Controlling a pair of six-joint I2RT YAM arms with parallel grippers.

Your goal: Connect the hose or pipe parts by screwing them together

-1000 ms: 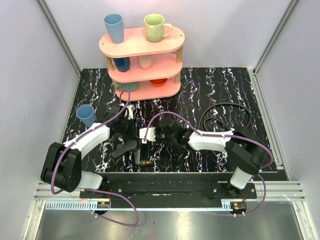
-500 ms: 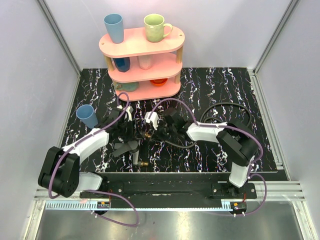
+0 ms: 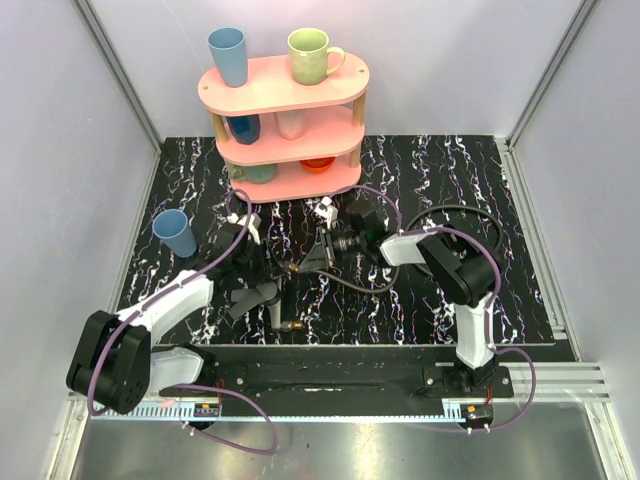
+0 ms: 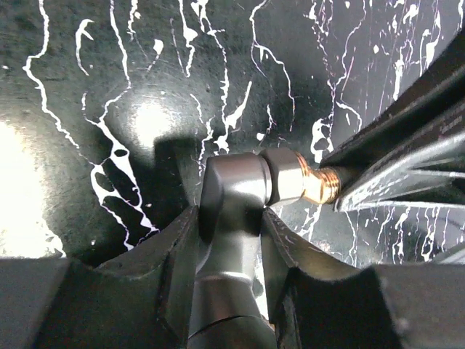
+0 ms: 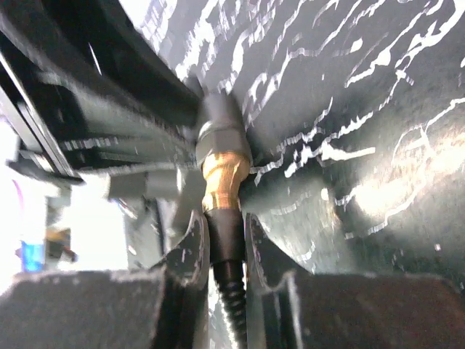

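The dark-grey nozzle piece [image 4: 231, 211] stands between my left gripper's [image 4: 229, 240] fingers, which are shut on its body. Its hex collar and brass connector [image 4: 320, 185] point right toward the right gripper's dark fingers [image 4: 407, 156]. From above, the left gripper [image 3: 262, 288] holds the nozzle piece [image 3: 274, 312] near the table's front. My right gripper [image 5: 225, 236] is shut on the black hose [image 5: 227, 243] just behind its brass end [image 5: 224, 178], which meets the grey collar [image 5: 221, 134]. The hose [image 3: 452, 212] loops to the right behind the right gripper [image 3: 312, 258].
A pink three-tier shelf [image 3: 350, 75] with cups and a green mug [image 3: 312, 55] stands at the back centre. A blue cup [image 3: 175, 232] sits on the black marbled table [image 3: 420, 160] left of the left arm. Grey walls close in both sides.
The right wrist has rolled, its white camera housing swinging back toward the shelf, with the hose end still at the nozzle's connector. The left arm has shifted slightly, still holding the nozzle.
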